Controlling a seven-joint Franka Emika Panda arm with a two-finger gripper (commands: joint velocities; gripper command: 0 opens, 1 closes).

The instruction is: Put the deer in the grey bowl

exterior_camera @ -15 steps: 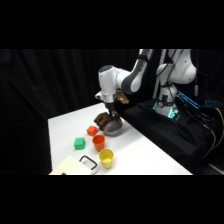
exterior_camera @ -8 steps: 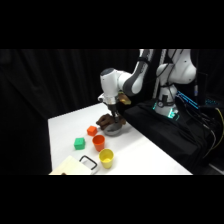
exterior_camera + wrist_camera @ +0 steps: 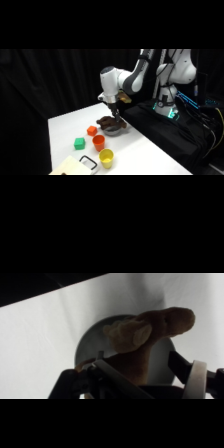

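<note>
So on the desk [image 3: 145, 150], going left to right: green block [image 3: 79, 144], small orange block [image 3: 91, 131], orange cup [image 3: 99, 142], yellow cup [image 3: 106, 158], then the grey bowl [image 3: 114, 131]. The deer [image 3: 108, 122] sits right over the bowl, partly draped across its rim, with the gripper [image 3: 116, 113] open above it. Looks like the placing step to me. Next it'd need to lift straight up without dragging the toy out.
</note>
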